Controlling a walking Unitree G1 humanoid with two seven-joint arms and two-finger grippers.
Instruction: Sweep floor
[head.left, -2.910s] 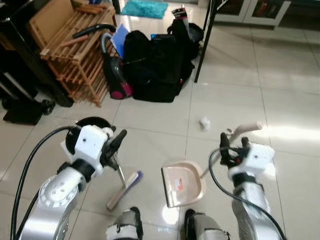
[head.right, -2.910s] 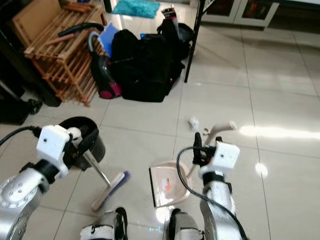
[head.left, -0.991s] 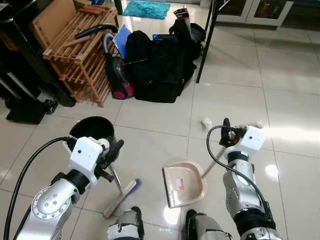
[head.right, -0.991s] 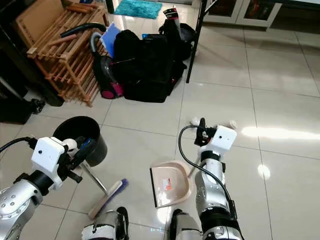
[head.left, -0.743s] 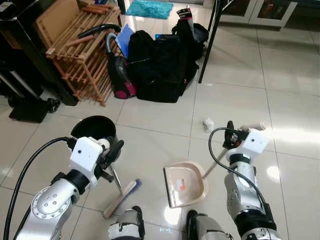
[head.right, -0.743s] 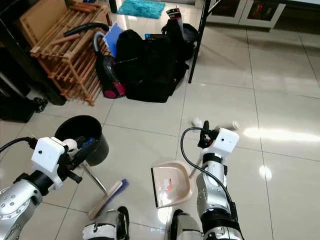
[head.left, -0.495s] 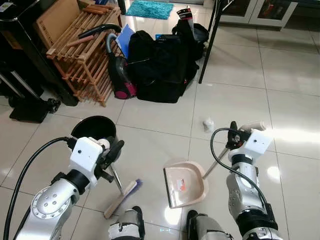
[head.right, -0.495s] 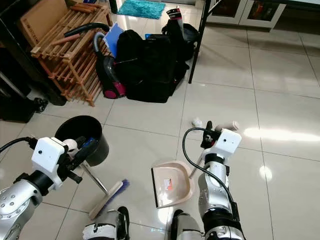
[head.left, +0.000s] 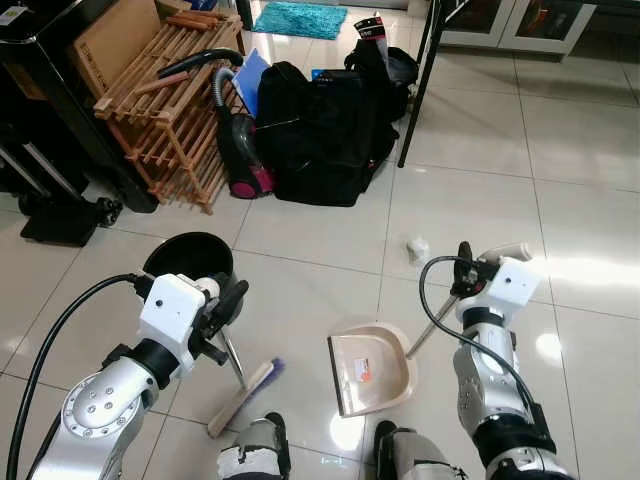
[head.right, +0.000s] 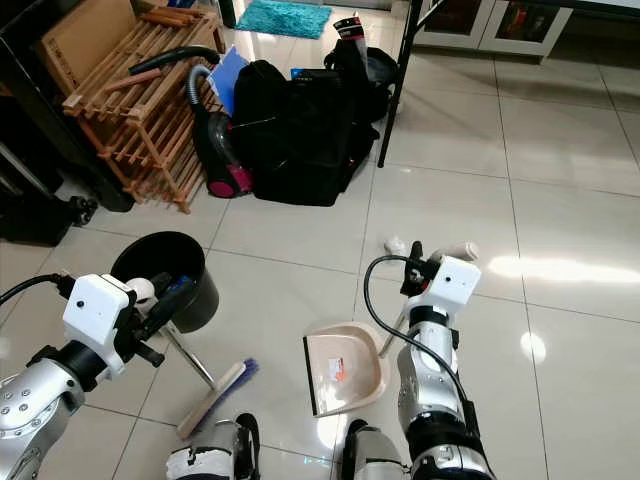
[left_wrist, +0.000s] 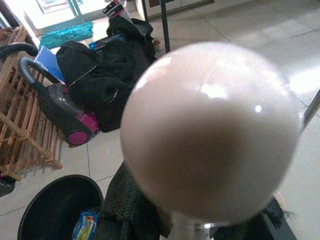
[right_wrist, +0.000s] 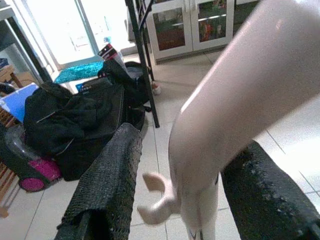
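My left gripper (head.left: 228, 303) is shut on the metal handle of a broom whose head (head.left: 245, 393) rests on the tiles by my feet. The handle's round beige end (left_wrist: 210, 135) looms close in the left wrist view. On the floor in front of me lies a beige dustpan (head.left: 370, 367). My right gripper (head.left: 465, 270) is shut on its long handle, at the beige grip (head.left: 506, 251); that grip (right_wrist: 235, 100) sits between the black fingers (right_wrist: 107, 175). A crumpled white paper (head.left: 417, 248) lies on the tiles beyond the dustpan. A black bin (head.left: 190, 262) stands at the left.
Black bags (head.left: 325, 130), a vacuum cleaner (head.left: 240, 155) and a wooden rack (head.left: 165, 110) crowd the far left. A black table leg (head.left: 415, 90) stands to the right of them. Open tiles stretch to the right. My feet (head.left: 250, 460) are beside the broom head.
Since the earliest frame the right arm has sunk a little and shifted, while the left has hardly moved, each still holding its handle. Over the last second almost nothing moves; the view only shifts slightly.
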